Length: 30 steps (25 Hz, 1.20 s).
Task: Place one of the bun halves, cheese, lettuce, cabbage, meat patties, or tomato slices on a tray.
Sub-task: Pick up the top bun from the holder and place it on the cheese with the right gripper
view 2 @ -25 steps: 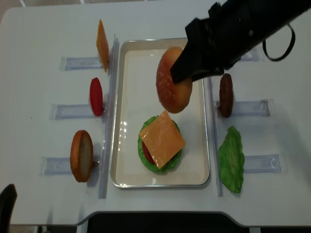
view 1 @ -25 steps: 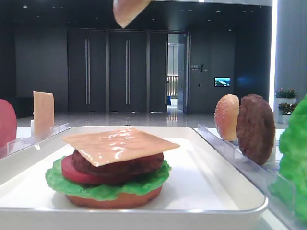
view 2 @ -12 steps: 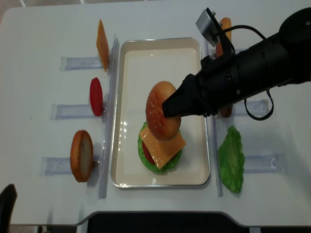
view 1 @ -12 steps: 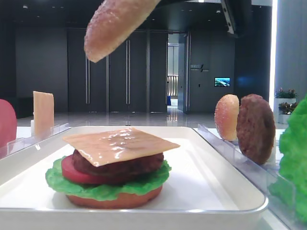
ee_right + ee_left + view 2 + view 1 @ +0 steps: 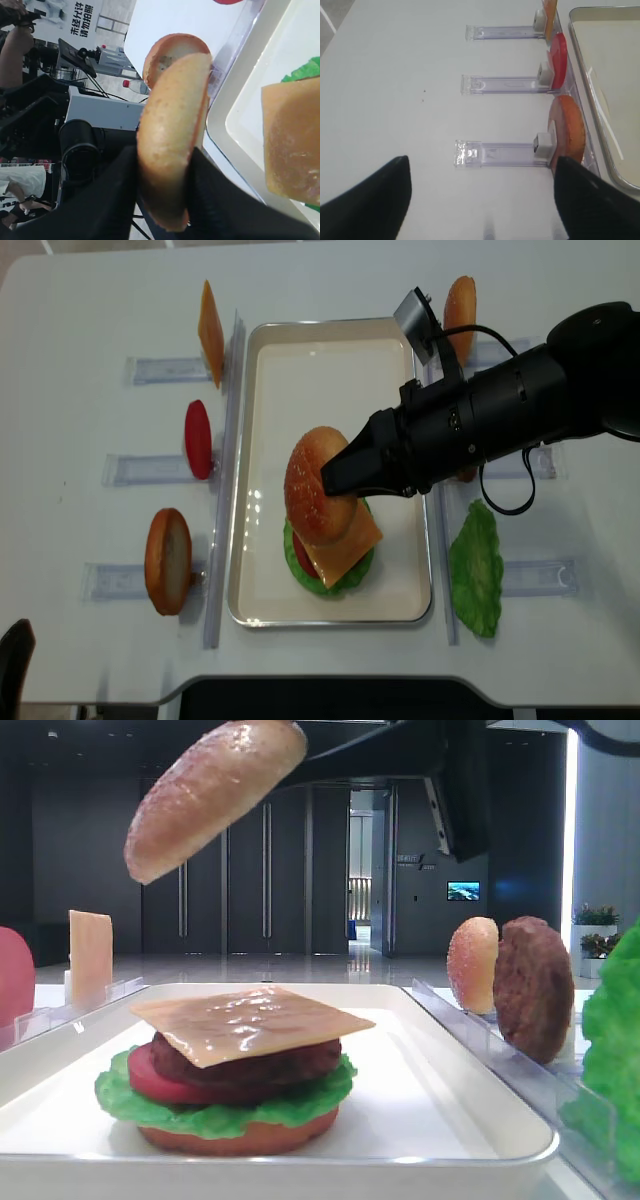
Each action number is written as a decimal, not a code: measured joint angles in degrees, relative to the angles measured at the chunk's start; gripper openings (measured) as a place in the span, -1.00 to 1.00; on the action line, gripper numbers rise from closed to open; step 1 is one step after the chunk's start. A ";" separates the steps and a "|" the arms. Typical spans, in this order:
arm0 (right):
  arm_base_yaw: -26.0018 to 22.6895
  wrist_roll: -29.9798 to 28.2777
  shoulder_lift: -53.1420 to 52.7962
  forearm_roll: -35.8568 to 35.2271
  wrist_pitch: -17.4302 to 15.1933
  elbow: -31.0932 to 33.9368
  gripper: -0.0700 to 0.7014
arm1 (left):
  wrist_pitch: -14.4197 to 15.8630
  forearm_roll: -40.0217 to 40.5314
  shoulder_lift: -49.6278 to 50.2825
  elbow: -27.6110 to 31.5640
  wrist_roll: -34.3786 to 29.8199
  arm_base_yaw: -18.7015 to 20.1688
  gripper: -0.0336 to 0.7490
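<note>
Right gripper [image 5: 165,165]: its black fingers are closed tight on one edge of the round golden-brown bun top [image 5: 318,485] with little seeds on its shiny crust.
Where the bun top is: up in the air over the big white tray [image 5: 330,355] with the raised rim, tilted, not touching anything below. From above it sits over the left side of the burger pile.
Why held that way: I think the tight squeeze on the rim keeps the bun from slipping, with one finger on its flat side and the other on its crust.
Burger pile: a flat bottom bun, ruffled green lettuce [image 5: 215,1115], a red tomato slice [image 5: 150,1080], a dark brown meat patty [image 5: 245,1065] and a thin square orange cheese slice [image 5: 250,1020] on top, sitting on the tray.
Step now: my guess is the bun top goes on the cheese next. It looks tilted and off to the left, so it may need to level out and come across first.
What could go wrong: it might land crooked and slide off the shiny cheese.
Left gripper [image 5: 482,200]: its two dark fingers are spread wide apart with nothing between them, over the white table [image 5: 395,75].
Spare food: another patty [image 5: 532,988] and bun [image 5: 472,965] stand up in the clear plastic racks [image 5: 500,1045], likely so they are easy to pinch.
</note>
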<state>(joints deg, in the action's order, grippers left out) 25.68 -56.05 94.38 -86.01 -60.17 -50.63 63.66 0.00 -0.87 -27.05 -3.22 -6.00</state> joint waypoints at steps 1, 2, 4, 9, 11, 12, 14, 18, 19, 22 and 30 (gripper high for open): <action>0.00 -0.26 0.38 -0.17 -0.30 0.00 -0.26 | 0.00 0.00 0.00 0.00 0.00 0.00 0.85; 0.00 -0.45 0.75 -0.24 -0.54 0.00 -0.26 | 0.00 0.00 0.00 0.00 0.00 0.00 0.85; 0.00 -0.88 1.39 -0.43 -1.05 0.07 -0.26 | 0.00 0.00 0.00 0.00 0.00 0.00 0.85; 0.00 -2.57 3.53 -0.86 -1.45 0.84 -0.26 | 0.00 0.00 0.00 0.00 0.00 0.00 0.85; 0.00 -3.60 4.30 -1.08 -1.45 1.08 -0.26 | 0.00 0.00 0.00 0.00 0.00 0.00 0.85; 0.00 -3.94 4.64 -1.24 -1.45 1.08 -0.26 | 0.00 0.00 0.00 0.00 0.00 0.00 0.85; 0.00 -4.76 5.17 -1.72 -1.40 1.08 -0.26 | 0.00 0.00 0.00 0.00 0.00 0.00 0.85; 0.00 -5.27 6.22 -2.05 -0.58 1.08 -0.26 | 0.00 0.00 0.00 0.00 0.00 0.00 0.85; 0.00 -5.29 6.54 -2.04 -0.44 1.08 -0.26 | 0.00 0.00 0.00 0.00 0.00 0.00 0.85; 0.00 -6.24 7.52 -2.14 -0.20 1.08 -0.26 | 0.00 0.00 0.00 0.00 0.00 0.00 0.85; -0.05 -7.73 7.95 -2.39 1.18 1.08 -0.26 | 0.00 0.00 0.00 0.00 -0.67 0.00 0.85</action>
<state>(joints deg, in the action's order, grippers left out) 25.63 -63.78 102.33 -88.40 -58.99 -49.55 63.66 0.00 -0.87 -27.05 -3.89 -6.00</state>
